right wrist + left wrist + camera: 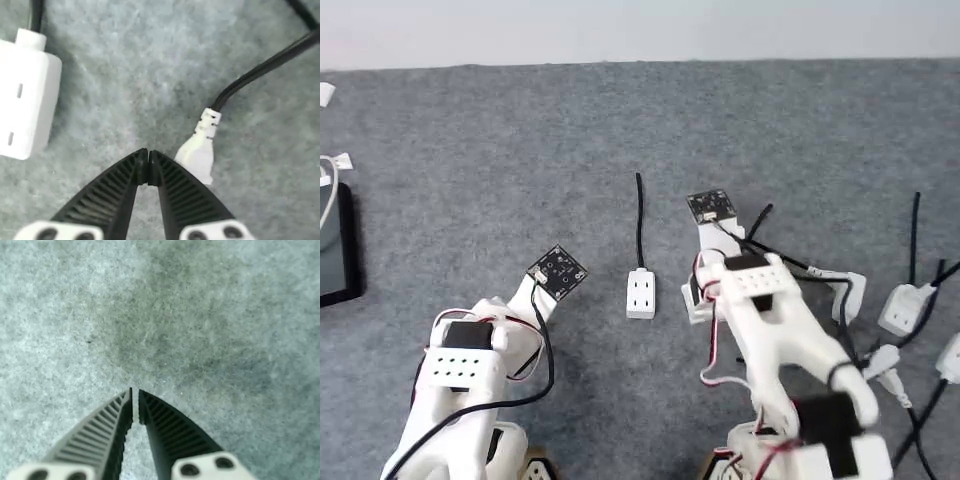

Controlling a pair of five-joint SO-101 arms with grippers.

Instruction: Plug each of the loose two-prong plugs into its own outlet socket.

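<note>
— How does the left gripper (135, 393) stand?

— Clenched. Its black ribbed fingers (107, 432) meet at the tips with only a hairline slit between them, and nothing sits in that slit. It hangs over the bare grey felt table cover (200, 315) and touches none of the task's pieces.

— And the right gripper (148, 155)?

— Pressed together the same way, tip against tip, with nothing grasped. A white plastic two-prong plug (197, 155) lies on the felt just beside one finger, partly hidden behind it. I cannot tell whether they touch, and I cannot make out the prongs. A black cord (260, 67) runs away from the plug's ribbed collar.

— Where is the socket?

— A white rectangular outlet socket block (27, 97) lies flat on the other side of that gripper, apart from the plug, with two slots showing on its face. Seen from above, it sits between the two arms, and its own black lead (640, 215) runs straight toward the table's far edge.

— Anything further?

— Another white outlet block (904, 307) lies near the table's right edge, well apart from the first.
</note>
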